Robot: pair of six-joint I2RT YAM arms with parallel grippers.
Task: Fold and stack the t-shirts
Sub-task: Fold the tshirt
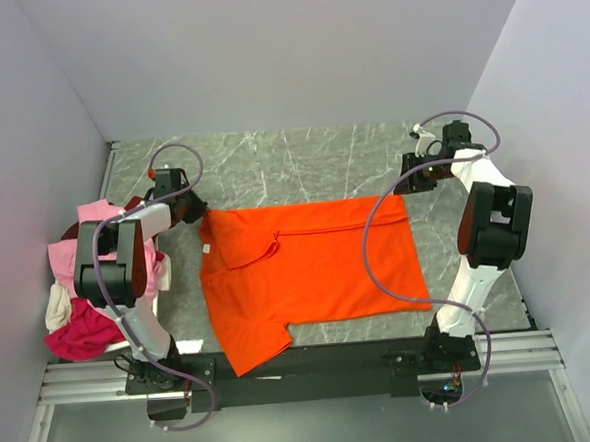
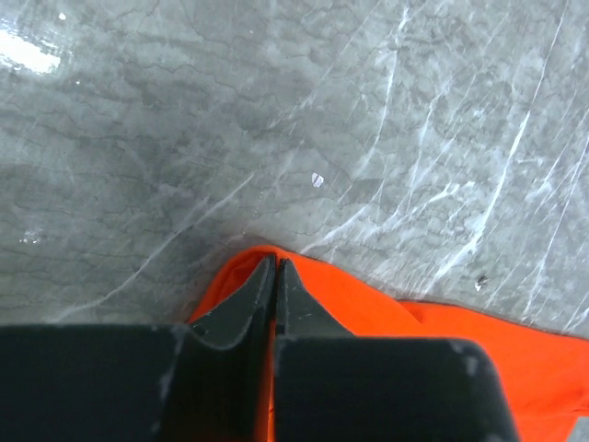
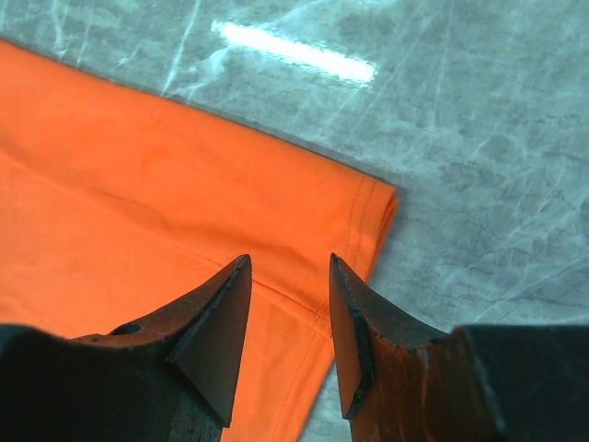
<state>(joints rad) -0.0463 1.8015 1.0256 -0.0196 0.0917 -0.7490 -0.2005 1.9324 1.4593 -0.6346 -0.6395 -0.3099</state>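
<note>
Left jaws tight on orange t-shirt [image 1: 308, 270] corner, right jaws apart above hem.

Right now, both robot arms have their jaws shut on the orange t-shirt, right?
Not quite. Only the left gripper has its jaws shut on the orange t-shirt. The right gripper hangs open over the shirt's hem corner, as the right wrist view shows.

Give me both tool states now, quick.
Left tool: closed, pinching an edge of the orange t-shirt.
Right tool: open over the shirt's corner, holding nothing.
</note>
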